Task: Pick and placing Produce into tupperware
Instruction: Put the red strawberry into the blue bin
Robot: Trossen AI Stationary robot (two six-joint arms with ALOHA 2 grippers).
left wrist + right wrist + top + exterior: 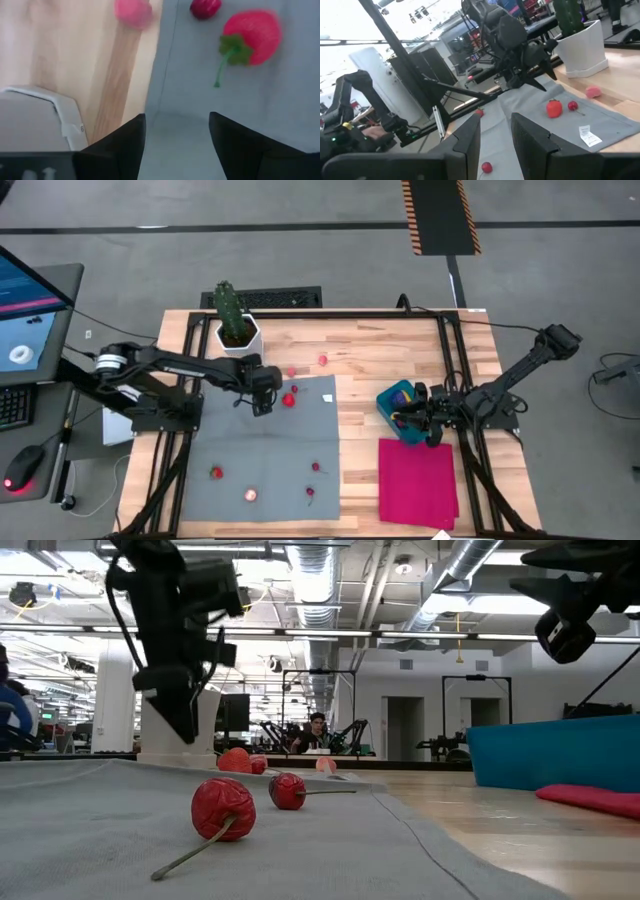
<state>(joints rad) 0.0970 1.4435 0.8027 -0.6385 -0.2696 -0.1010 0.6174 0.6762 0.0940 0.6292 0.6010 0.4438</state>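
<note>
Small red and pink toy produce lies scattered on a grey cloth [265,445]. A red strawberry [288,400] with a green stalk [252,37] lies just right of my left gripper [262,406], which hovers over the cloth, open and empty [177,145], fingers pointing down [185,710]. A small cherry [204,7] and a pink piece [132,12] lie beyond the strawberry. The teal tub [398,402] stands on the wood at the right, with something yellow inside. My right gripper [415,420] hangs at the tub's near right side, open and empty [496,145].
A green cactus in a white pot [236,330] stands at the far edge, close behind the left arm. A magenta cloth [418,478] lies near the tub. Two stalked cherries [222,808] rest near the low camera. A white tag [589,132] lies on the grey cloth.
</note>
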